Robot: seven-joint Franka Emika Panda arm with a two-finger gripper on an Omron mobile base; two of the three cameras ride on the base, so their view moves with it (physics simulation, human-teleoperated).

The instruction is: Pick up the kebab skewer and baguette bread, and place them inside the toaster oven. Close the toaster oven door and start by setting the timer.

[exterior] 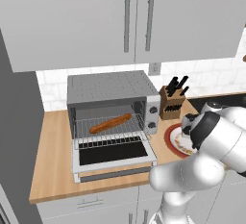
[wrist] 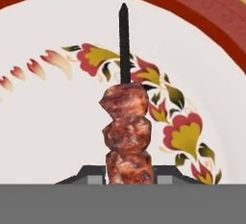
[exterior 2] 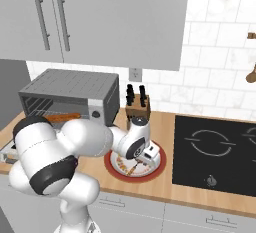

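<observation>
In the left base view the toaster oven (exterior: 113, 108) sits on the wooden table (exterior: 53, 170) with the toaster oven door (exterior: 113, 154) dropped open, and the baguette bread (exterior: 110, 123) lies on the wire rack inside. In the right base view the gripper (exterior 2: 134, 167) reaches down onto the red-rimmed plate (exterior 2: 157, 169) just in front of the knife block (exterior 2: 137, 108). In the hand view the gripper's jaws are clamped narrowly on the kebab skewer (wrist: 126, 131), whose dark tip points up across the plate's flower pattern.
</observation>
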